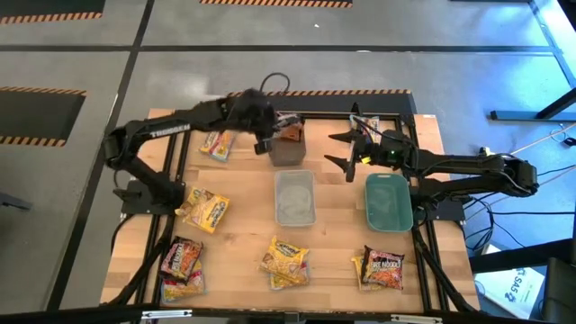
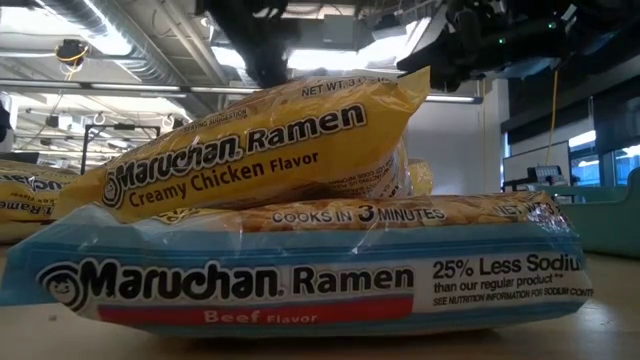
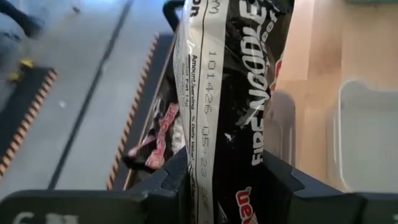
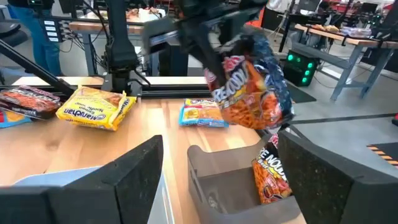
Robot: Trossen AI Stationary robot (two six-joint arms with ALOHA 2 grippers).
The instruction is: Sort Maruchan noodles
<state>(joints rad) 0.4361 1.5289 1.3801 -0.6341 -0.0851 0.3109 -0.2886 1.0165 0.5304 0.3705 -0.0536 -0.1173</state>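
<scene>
The left gripper (image 1: 267,133) hangs over the dark grey bin (image 1: 288,149) at the far side of the counter (image 1: 243,229), its fingers (image 3: 163,186) clamped on a dark packet (image 4: 252,87) of Maruchan noodles. That packet dangles crumpled above the bin, black with white lettering on the back (a date code runs down its seam) and an orange noodle picture with red print on the front. A second dark packet (image 4: 268,168) stands on end inside the bin.

The right gripper (image 1: 349,148) hovers just beside the bin, above the counter, fingers (image 4: 134,171) spread wide and holding nothing.

The other packets lie scattered on the counter: a light-blue and orange one (image 1: 216,143) near the far edge, a yellow one (image 1: 206,210) on the left, a dark brown-red one (image 1: 182,259) at the near left, yellow ones (image 1: 285,261) stacked in the near middle, and a dark one (image 1: 384,267) at the near right. The clear bin (image 1: 294,198) and the teal bin (image 1: 388,201) sit beside each other mid-counter.
</scene>
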